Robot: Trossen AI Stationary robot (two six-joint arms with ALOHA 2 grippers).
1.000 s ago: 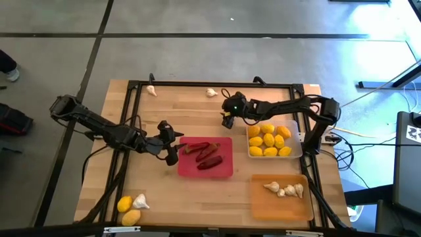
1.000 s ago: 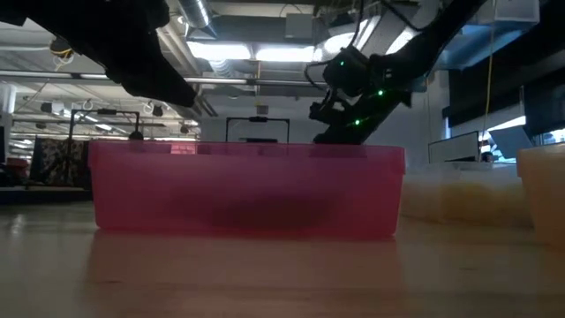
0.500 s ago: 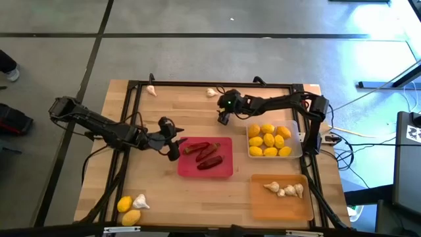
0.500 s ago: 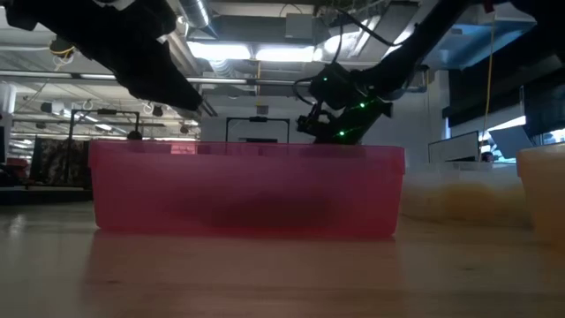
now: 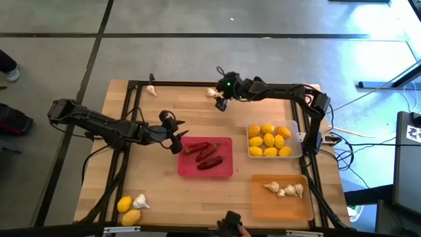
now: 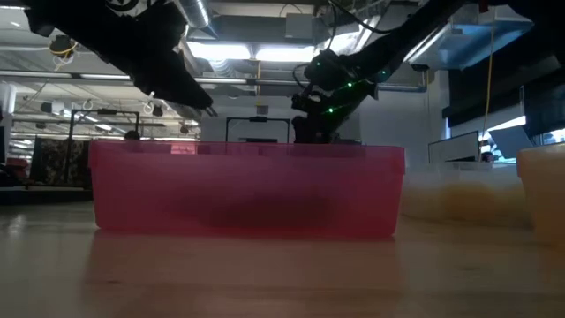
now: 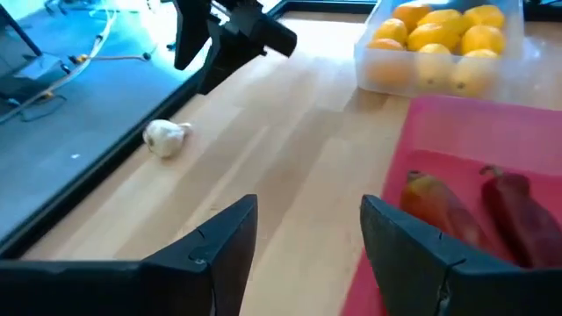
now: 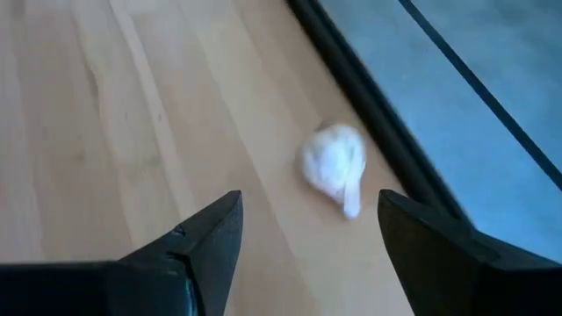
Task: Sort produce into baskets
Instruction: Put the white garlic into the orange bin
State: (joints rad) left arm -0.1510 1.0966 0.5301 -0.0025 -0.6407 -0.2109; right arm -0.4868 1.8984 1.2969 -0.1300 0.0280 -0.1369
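Garlic bulb (image 5: 211, 93) lies by the far frame rail (image 5: 197, 84), just beside the right gripper (image 5: 222, 104), fingers wide. Left gripper (image 5: 176, 137), also wide, empty, hovers left of the red tray (image 5: 227, 170).

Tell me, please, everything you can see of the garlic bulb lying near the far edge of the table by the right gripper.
The garlic bulb is small, whitish and papery-looking, rounded with a short pointed tip. It lies loose on the bare wooden table beside the black frame rail at the far edge. The open right gripper hovers just short of it; nothing touches it.
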